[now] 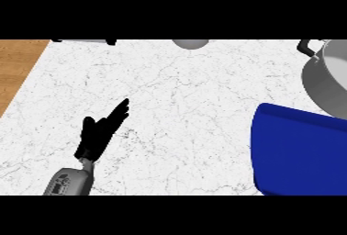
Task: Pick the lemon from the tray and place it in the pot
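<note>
Left hand (100, 131) at lower left over the marble counter (183, 92), fingers straight and relaxed, holding nothing, blue tray (301, 153) well apart at lower right, grey pot (328, 75) behind it at the right edge, lemon not visible anywhere.

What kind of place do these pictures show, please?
Probably a kitchen: a white marble counter with a wooden strip at its left edge, a metal pot with a black handle, and a blue tray.

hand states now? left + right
Left hand: open, fingers straight, holding nothing, over the marble counter.
Right hand: not in view.
</note>
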